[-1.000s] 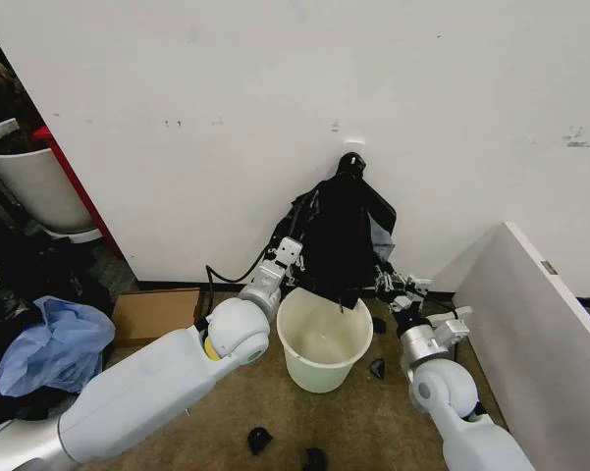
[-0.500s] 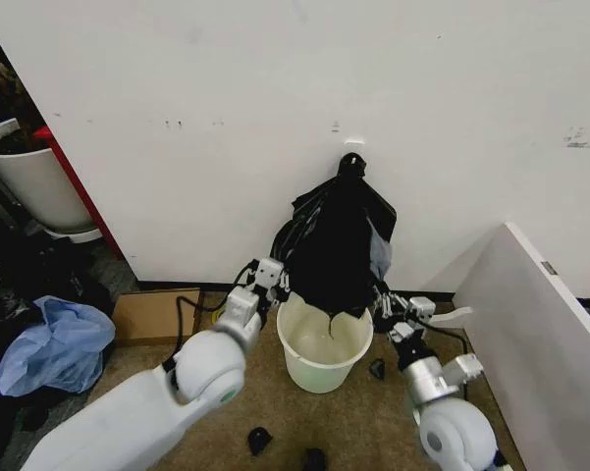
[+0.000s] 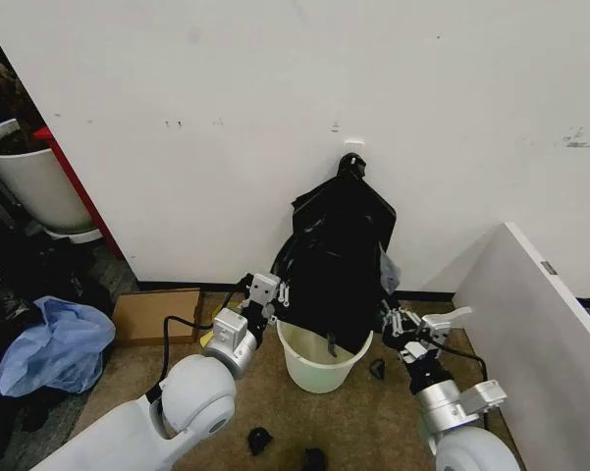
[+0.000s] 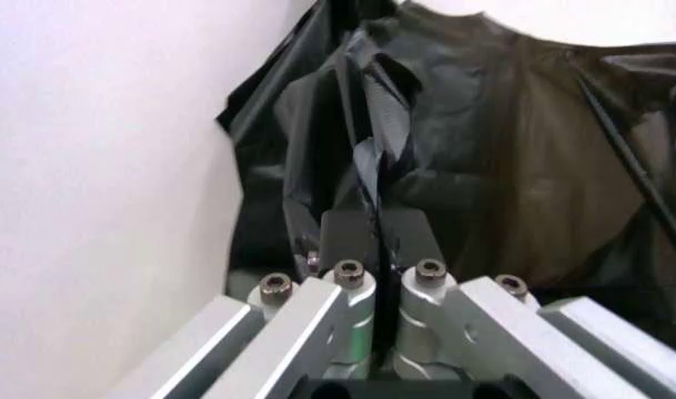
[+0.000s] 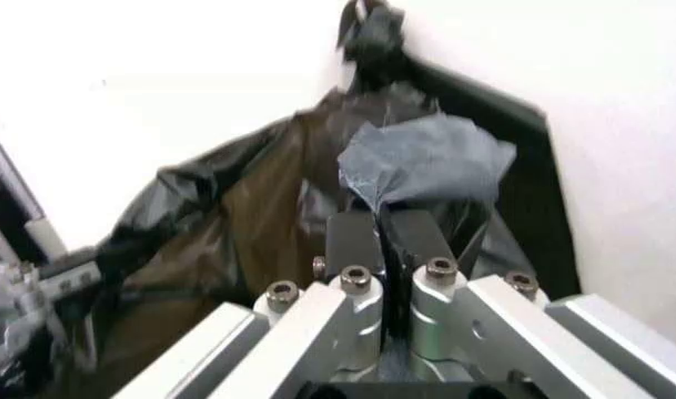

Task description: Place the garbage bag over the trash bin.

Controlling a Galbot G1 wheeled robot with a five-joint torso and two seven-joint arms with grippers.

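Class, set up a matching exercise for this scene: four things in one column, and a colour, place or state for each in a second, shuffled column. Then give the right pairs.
Things
1. thin glossy black plastic garbage bag
2. small round white plastic trash bin
3. crumpled light blue plastic bag
4. left gripper

States
A. lying on the floor at the robot's left
B. shut on black film
C. hanging down into the bucket's mouth
D. standing on the floor by the wall

Pairs: 1-C, 2-D, 3-A, 4-B

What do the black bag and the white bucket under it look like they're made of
The garbage bag looks like thin glossy plastic film: it wrinkles, folds and catches highlights. The trash bin looks like smooth, rigid white plastic with a slight sheen, though the material isn't certain from here.
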